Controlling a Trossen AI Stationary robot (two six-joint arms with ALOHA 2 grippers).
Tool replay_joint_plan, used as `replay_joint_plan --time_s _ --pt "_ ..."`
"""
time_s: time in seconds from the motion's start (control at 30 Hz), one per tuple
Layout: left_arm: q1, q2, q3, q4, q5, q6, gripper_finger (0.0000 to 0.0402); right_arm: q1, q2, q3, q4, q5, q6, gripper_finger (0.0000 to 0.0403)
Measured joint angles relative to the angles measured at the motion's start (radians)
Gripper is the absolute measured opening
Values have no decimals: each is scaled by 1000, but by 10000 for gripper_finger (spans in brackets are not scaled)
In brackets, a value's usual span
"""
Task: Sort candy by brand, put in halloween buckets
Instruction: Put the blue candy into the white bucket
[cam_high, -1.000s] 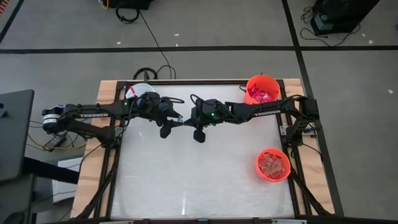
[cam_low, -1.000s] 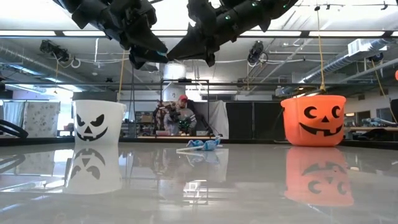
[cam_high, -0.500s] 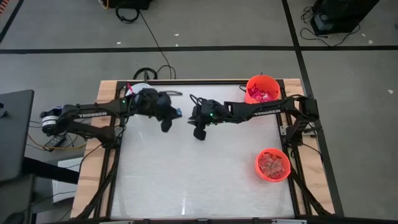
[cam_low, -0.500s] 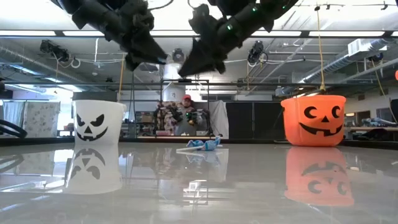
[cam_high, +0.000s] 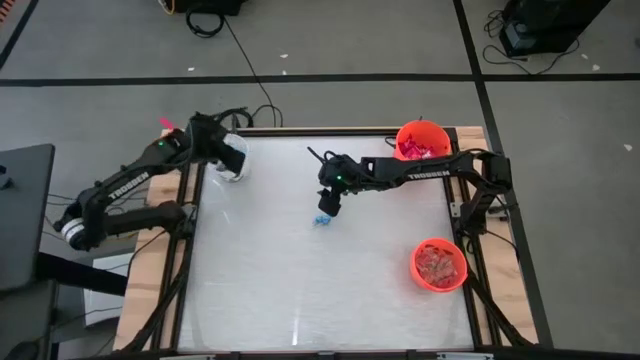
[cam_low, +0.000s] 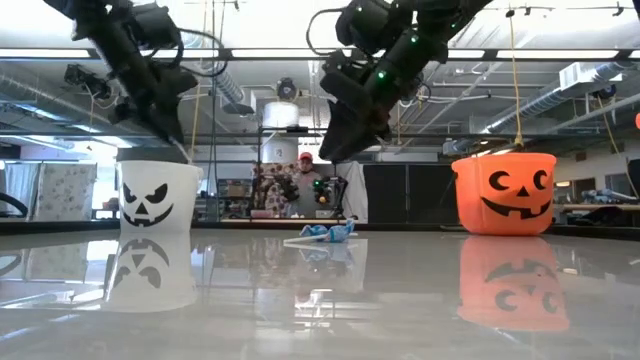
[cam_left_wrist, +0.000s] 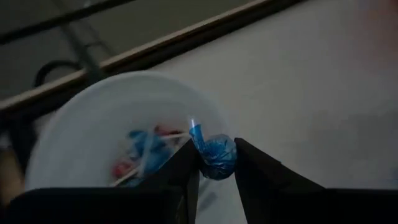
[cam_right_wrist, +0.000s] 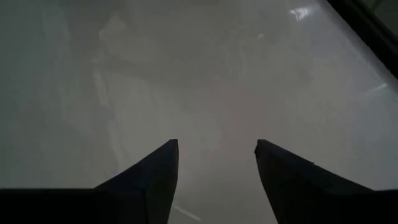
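Note:
My left gripper (cam_high: 234, 163) hangs over the white bucket (cam_left_wrist: 93, 137) at the table's far left corner, shut on a small blue wrapped candy (cam_left_wrist: 216, 158). Blue-and-red candies (cam_left_wrist: 140, 155) lie inside that bucket. In the low view the white bucket (cam_low: 158, 195) shows a dark face. My right gripper (cam_right_wrist: 216, 155) stands open with nothing between its fingers, above the table's middle (cam_high: 328, 203). Just below it a blue twisted candy (cam_high: 322, 219) lies on the table. My left gripper pinches the blue candy's round body (cam_left_wrist: 217, 163) between its two fingertips (cam_left_wrist: 186, 163). A twisted end of the wrapper (cam_left_wrist: 196, 132) sticks out beyond the fingers. The candy is lifted clear, above the near rim of the white bucket.
An orange bucket (cam_high: 421, 145) with red packets stands at the far right corner. A second orange bucket (cam_high: 440, 265) with mixed candy stands on the right, nearer the front. The low view shows an orange bucket with a face (cam_low: 505, 193). A person sits beyond the table.
Both grippers stood tip to tip above the table's middle. My left gripper has since swung toward the far left corner and now hangs over the white bucket with the blue candy. My right gripper has stayed near the middle and tipped downward. The candy on the table has not moved.

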Motion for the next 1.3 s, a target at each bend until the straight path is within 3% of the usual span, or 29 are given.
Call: replay_joint_plan --time_s 0.2,0.4,0.67,0.77,0.93,1.1,1.3 --pt "130 15 0 -8 -1 -4 93 -13 0 -47 -3 -47 69 225" --pt "175 95 -40 -6 -5 21 94 -14 0 -116 6 -108 67 229" --pt "176 150 -58 2 54 20 157 7 0 -174 19 -230 -193 232" --pt "176 150 -20 -18 88 25 196 15 9 -204 67 -271 -251 231" --pt "168 131 83 -72 182 59 243 25 40 -221 89 -246 -260 232" --pt "130 100 177 -71 187 57 246 42 92 -208 155 -290 -263 229" --pt "87 96 251 -60 303 54 238 60 147 -188 184 -295 -262 220"
